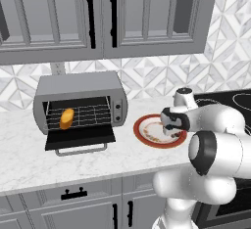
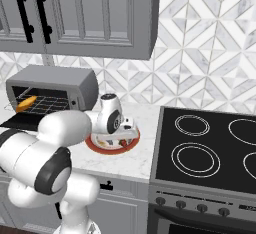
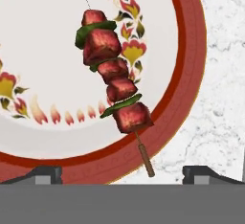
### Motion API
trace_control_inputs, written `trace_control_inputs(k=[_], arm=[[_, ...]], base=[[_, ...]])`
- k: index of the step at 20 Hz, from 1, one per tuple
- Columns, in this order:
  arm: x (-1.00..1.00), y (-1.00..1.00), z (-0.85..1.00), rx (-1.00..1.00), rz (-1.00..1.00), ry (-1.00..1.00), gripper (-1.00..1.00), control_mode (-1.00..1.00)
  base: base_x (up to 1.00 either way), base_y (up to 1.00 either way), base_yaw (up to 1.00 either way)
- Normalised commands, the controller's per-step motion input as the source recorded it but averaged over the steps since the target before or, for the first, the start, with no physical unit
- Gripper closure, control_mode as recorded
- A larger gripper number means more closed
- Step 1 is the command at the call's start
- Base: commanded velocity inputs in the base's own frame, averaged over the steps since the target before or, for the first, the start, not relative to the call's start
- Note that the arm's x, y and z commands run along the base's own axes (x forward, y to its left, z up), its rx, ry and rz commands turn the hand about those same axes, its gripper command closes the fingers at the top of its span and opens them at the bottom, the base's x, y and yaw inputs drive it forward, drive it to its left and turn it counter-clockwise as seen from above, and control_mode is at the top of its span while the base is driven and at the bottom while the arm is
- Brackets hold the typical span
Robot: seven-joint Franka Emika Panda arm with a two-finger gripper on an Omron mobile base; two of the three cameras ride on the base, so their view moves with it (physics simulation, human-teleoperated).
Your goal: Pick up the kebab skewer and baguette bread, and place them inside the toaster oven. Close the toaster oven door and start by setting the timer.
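Leftmost on the marble table [image 1: 29,149] stands the toaster oven [image 1: 78,98], silver-grey, with its knob panel [image 1: 117,109] on the right side. Its toaster oven door [image 1: 80,137] is folded down flat in front, handle bar toward the table's front edge. Inside, the baguette bread [image 1: 66,118] lies on the left part of the wire rack [image 1: 90,115], tilted a little; in the right base view the same golden stub [image 2: 26,103] shows in the dark opening of the oven [image 2: 55,85].

Just right of the oven sits a red-rimmed plate [image 1: 142,131] with a floral border, apart from the oven and near the black cooktop [image 2: 210,148]. The white arm reaches over the plate, and the pincer [image 1: 169,129] hangs low above it, pointing down.

Seen from the hand, the kebab skewer [image 3: 112,82] lies on the plate [image 3: 186,74], running diagonally: dark red meat chunks with green pieces between them, its brown handle end crossing the red rim onto the marble. The 2 dark fingertips [image 3: 45,174] stand wide apart on either side of the skewer's handle end, released, with nothing between them and not touching the skewer.
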Motion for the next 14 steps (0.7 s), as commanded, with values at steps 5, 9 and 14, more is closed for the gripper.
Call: trace_control_inputs(k=[5, 9, 14], arm=[[0.02, -0.19, -0.15, 0.0, 0.0, 0.0, -1.0, -1.0], [0.01, -0.19, -0.15, -0.01, 0.0, 0.0, -1.0, -1.0], [0.11, -0.01, -0.11, 0.0, 0.0, 0.0, -1.0, -1.0]], base=[[0.0, 0.0, 0.0], [0.0, 0.0, 0.0], [0.0, 0.0, 0.0]])
